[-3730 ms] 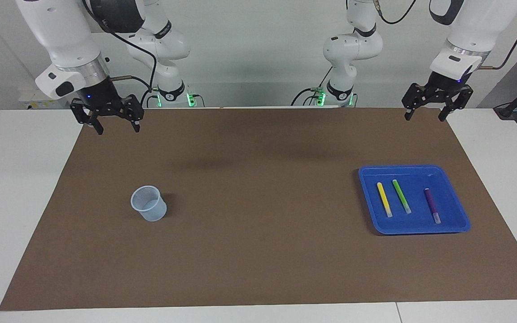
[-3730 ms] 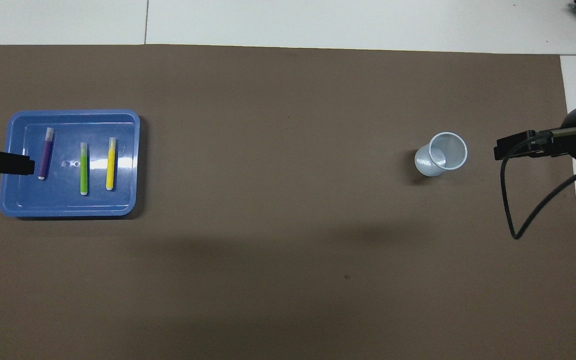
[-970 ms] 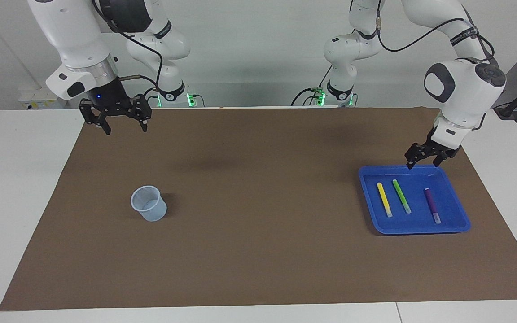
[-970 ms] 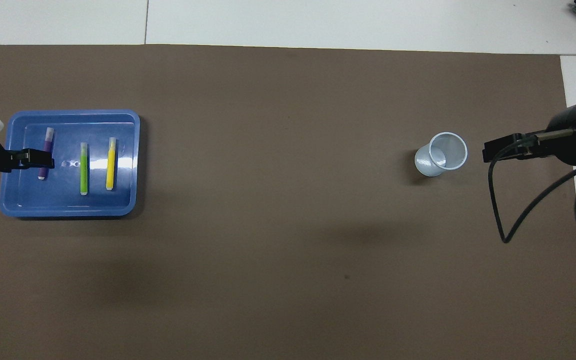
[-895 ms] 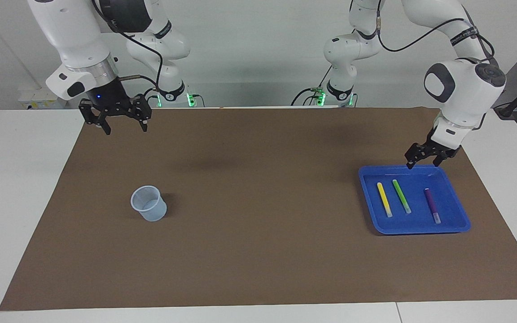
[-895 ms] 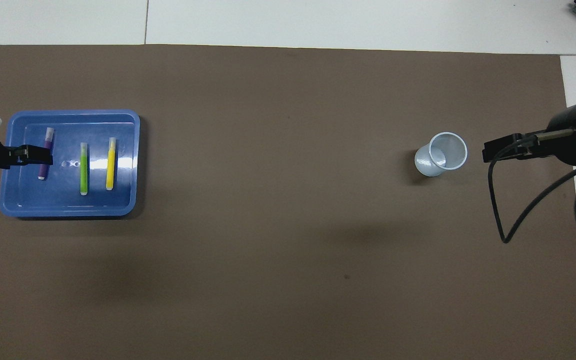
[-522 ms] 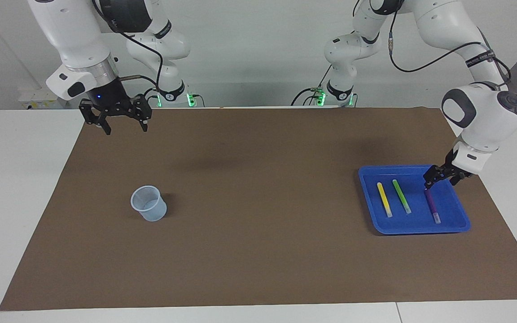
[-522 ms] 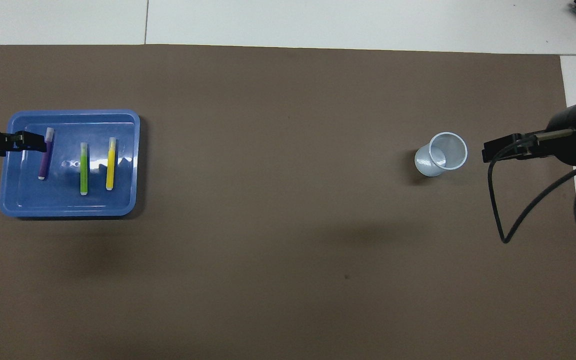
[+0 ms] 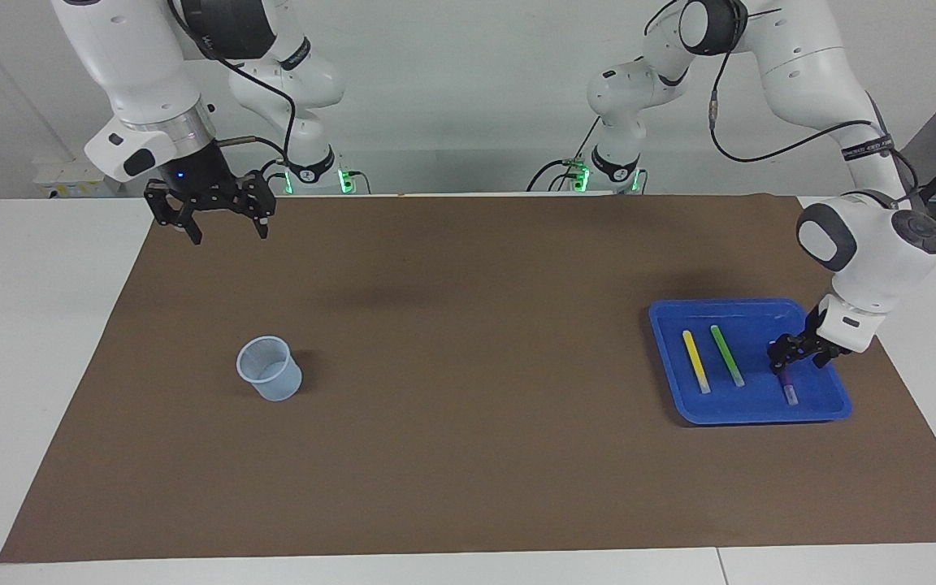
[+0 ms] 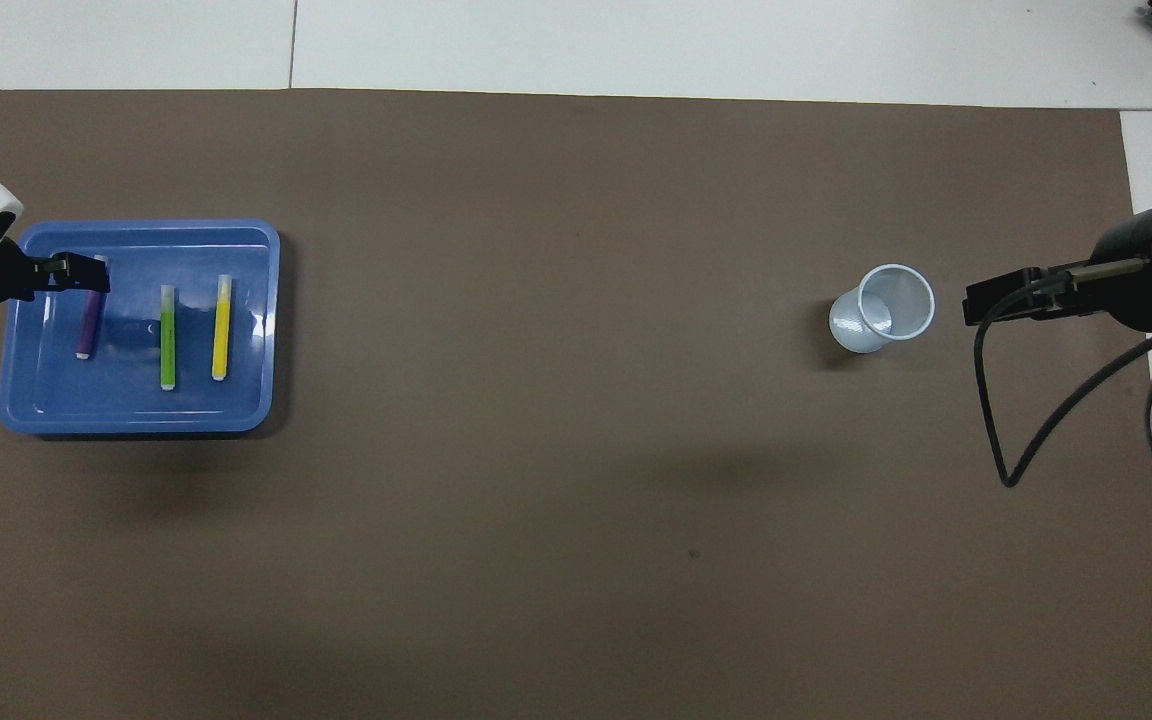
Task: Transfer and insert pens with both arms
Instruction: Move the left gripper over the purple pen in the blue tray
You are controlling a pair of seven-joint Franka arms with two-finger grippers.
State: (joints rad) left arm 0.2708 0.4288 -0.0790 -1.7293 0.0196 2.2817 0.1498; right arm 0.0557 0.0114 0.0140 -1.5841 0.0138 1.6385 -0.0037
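On blue tray (image 9: pixel 667 357): three pens, left tool (image 9: pixel 795 354) low over purple pen (image 9: pixel 786 385), grip unclear, right tool (image 9: pixel 214 213) spread.

yellow pen (image 9: pixel 695 361): right of frame, lying flat in the blue tray (image 9: pixel 760 413), whitish end toward the lower edge.
green pen (image 9: pixel 726 355): beside the yellow one, roughly parallel.
purple pen (image 9: pixel 787 388): nearest the right edge, partly covered by the left gripper (image 9: pixel 794 355).
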